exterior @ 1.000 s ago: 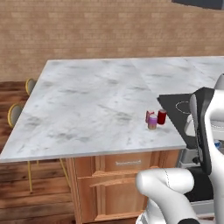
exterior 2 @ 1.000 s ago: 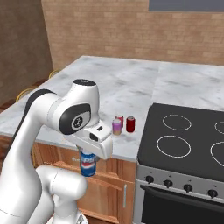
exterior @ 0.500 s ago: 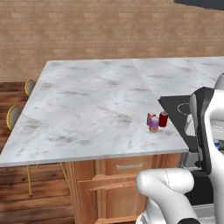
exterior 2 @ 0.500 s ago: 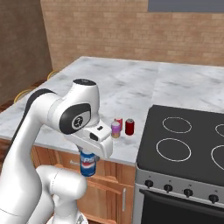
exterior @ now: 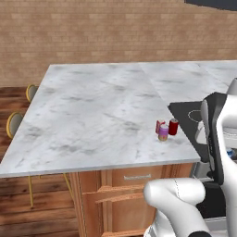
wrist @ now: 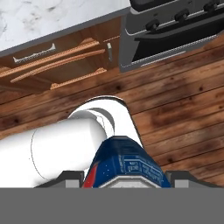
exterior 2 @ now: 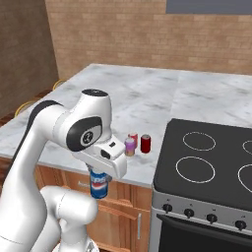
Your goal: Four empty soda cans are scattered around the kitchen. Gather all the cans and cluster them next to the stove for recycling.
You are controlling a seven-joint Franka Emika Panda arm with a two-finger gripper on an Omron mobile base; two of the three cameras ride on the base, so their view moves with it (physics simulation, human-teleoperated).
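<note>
Gripper pinching the blue soda can — I hold it upright below counter height, in front of the wooden cabinets. In my hand view the can sits between my fingertips, above the wood floor. Three more cans — two red ones, one pink-purple — cluster on the marble counter just beside the stove; they appear to touch, though I cannot be sure.
</note>
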